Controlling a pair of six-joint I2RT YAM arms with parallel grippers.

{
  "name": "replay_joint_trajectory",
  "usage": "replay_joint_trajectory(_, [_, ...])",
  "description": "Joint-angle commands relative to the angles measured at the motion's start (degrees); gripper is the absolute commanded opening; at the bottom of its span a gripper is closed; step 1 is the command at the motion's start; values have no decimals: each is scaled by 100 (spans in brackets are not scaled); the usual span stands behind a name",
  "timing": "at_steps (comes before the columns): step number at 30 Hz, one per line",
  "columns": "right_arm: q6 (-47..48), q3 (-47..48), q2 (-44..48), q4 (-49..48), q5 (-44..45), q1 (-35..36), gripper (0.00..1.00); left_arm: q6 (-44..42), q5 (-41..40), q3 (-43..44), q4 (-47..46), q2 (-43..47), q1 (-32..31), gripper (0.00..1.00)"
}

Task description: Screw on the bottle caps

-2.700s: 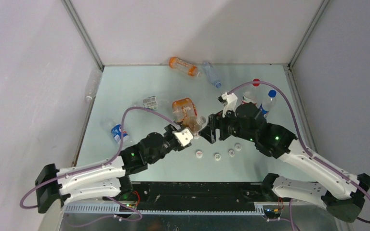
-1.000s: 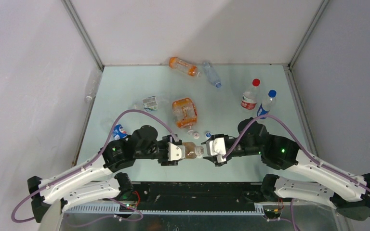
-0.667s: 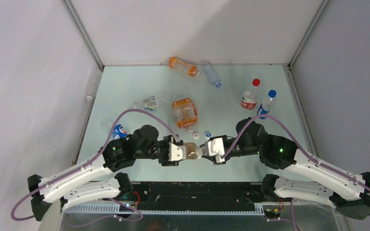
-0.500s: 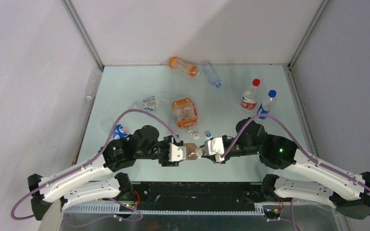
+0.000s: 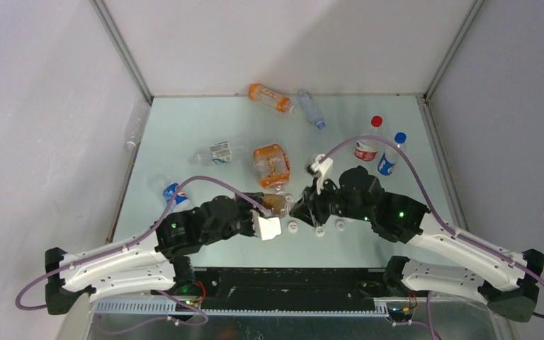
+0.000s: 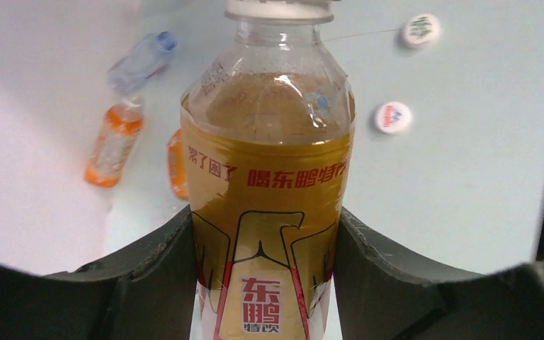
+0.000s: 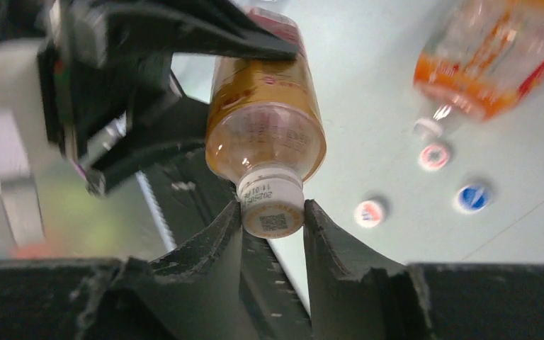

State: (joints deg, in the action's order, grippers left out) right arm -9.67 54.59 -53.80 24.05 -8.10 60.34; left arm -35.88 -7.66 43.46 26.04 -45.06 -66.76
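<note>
My left gripper (image 6: 265,237) is shut on the body of an amber tea bottle (image 6: 269,170) with a gold and red label, held off the table. The bottle's neck points toward the right arm. A white cap (image 7: 272,207) sits on that neck, and my right gripper (image 7: 272,216) is shut on it, one finger on each side. From above, the bottle (image 5: 276,203) lies between the left gripper (image 5: 269,212) and the right gripper (image 5: 297,209). Loose caps (image 5: 292,227) (image 5: 319,231) (image 5: 339,225) lie on the table just below.
A large orange bottle (image 5: 271,164) lies behind the grippers. A small orange bottle (image 5: 269,97) and a clear bottle (image 5: 312,108) lie at the back. Red-capped (image 5: 365,145) and blue-capped (image 5: 391,159) bottles stand right. A Pepsi bottle (image 5: 173,195) and a labelled clear bottle (image 5: 216,152) lie left.
The right jaws have closed on the cap. Both arms have carried the bottle a little farther from the near edge, and the right wrist has turned, uncovering the loose caps.
</note>
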Motion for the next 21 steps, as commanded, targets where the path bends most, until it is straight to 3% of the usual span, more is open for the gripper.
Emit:
replay_joint_trajectory(1, [-3433,25,-218,0,205,-526,7,-509,-1403,-152,-1712,72,-203,0])
replay_joint_trajectory(5, [-3524,-24,-103,-294,164,-594,19,-516,-1524,-256,-1709,31,-214,0])
replay_joint_trajectory(7, [-3163,-27,21,-386,181,-605,35,-369,-1473,-218,-1539,-9,-207,0])
replay_joint_trajectory(9, [-2324,-31,170,-431,127,-642,57,-177,-1344,-159,-1294,-49,-99,0])
replay_joint_trajectory(13, [-435,-23,548,-226,-290,-740,74,170,-266,72,-604,-165,362,0])
replay_joint_trajectory(21, [3347,-21,1103,564,-1448,-600,76,183,2102,565,492,-468,942,0])
